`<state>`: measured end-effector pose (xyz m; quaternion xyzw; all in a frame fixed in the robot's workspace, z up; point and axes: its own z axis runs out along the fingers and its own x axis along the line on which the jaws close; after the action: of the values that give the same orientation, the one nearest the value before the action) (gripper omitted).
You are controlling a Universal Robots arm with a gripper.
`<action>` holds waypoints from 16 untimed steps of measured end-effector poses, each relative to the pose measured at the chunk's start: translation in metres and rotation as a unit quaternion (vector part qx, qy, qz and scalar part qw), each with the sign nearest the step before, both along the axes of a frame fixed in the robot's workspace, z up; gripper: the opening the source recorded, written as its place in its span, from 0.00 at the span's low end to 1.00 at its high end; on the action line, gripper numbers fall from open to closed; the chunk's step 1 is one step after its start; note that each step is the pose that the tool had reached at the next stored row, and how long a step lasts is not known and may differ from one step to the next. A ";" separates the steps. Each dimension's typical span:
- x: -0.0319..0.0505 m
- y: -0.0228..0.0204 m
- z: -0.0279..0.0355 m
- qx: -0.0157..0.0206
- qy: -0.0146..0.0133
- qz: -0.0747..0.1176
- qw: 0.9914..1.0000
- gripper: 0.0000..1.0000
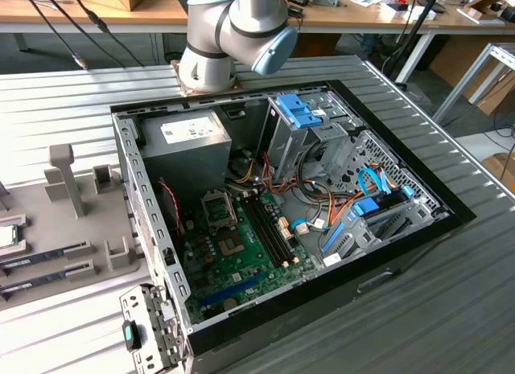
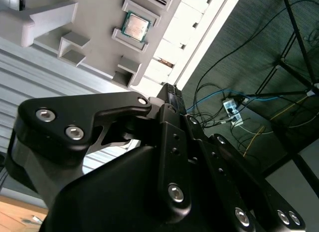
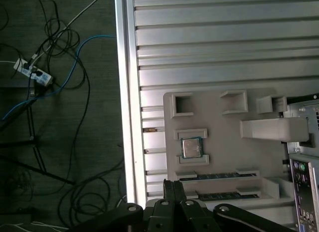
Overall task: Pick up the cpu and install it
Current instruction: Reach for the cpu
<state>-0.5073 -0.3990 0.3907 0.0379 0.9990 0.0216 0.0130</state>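
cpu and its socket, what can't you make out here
- cpu, exterior view: cut off by the picture's left edge.
- its corner marking, both wrist views: too small.
- socket, exterior view: too small to tell whether empty.
- computer case, first wrist view: cut off by the right edge.

Open space above cpu; tray lips alongside.

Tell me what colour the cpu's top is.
Silvery-grey, green-edged; the cpu shows best in the second wrist view.
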 end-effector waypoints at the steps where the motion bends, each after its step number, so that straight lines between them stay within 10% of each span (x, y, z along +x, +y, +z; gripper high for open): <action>1: -0.0004 0.0000 0.0000 0.000 0.000 0.000 1.000 0.11; 16: -0.0072 0.0000 -0.0002 0.000 0.000 0.000 1.000 0.11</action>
<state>-0.5145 -0.3989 0.3905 0.0379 0.9990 0.0217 0.0131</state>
